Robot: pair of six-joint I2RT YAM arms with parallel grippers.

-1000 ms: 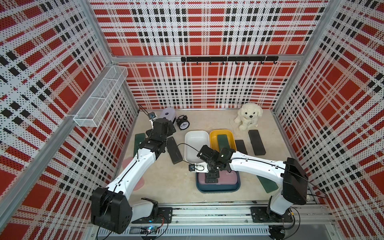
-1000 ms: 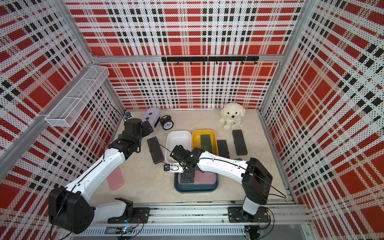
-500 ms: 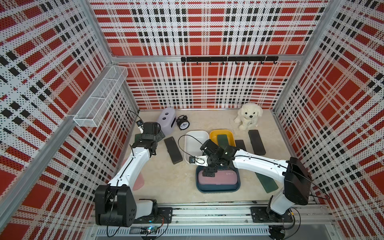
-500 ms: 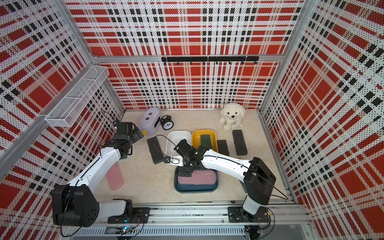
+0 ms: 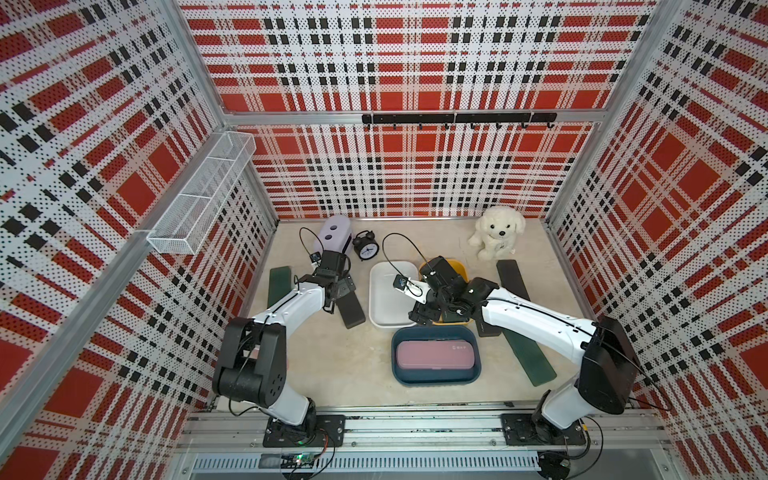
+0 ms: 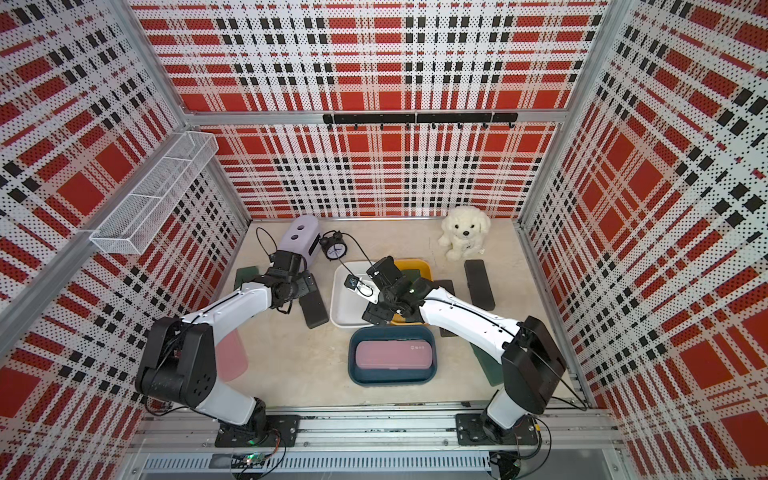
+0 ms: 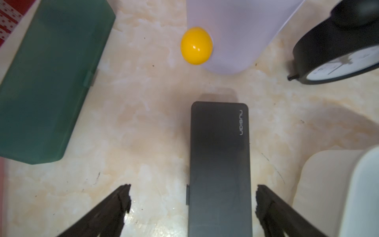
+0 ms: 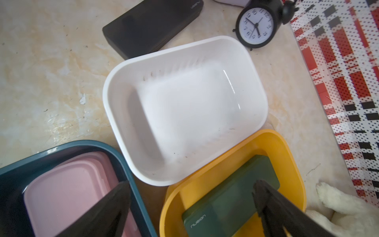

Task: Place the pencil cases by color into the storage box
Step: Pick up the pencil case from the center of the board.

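My left gripper (image 7: 192, 195) is open and straddles one end of a black pencil case (image 7: 220, 164) lying left of the white bin (image 5: 376, 299), without touching it. A green case (image 5: 277, 284) lies further left. My right gripper (image 8: 192, 192) hangs open where the three bins meet, holding nothing. A pink case (image 5: 435, 354) lies in the blue bin (image 5: 436, 380). A green case (image 8: 229, 205) lies in the yellow bin (image 8: 170, 197). Another black case (image 5: 512, 278) and a green one (image 5: 530, 357) lie at the right. A pink case (image 6: 230, 357) shows behind my left arm.
The lilac box (image 5: 332, 235), a yellow ball (image 7: 196, 46) and a black alarm clock (image 5: 365, 248) stand just behind the left gripper. A white plush dog (image 5: 496, 232) sits at the back right. A wire basket (image 5: 203, 195) hangs on the left wall.
My right gripper has drawn back from above the blue bin, and the pink case lies uncovered in it. My left gripper has swung over to the black case.
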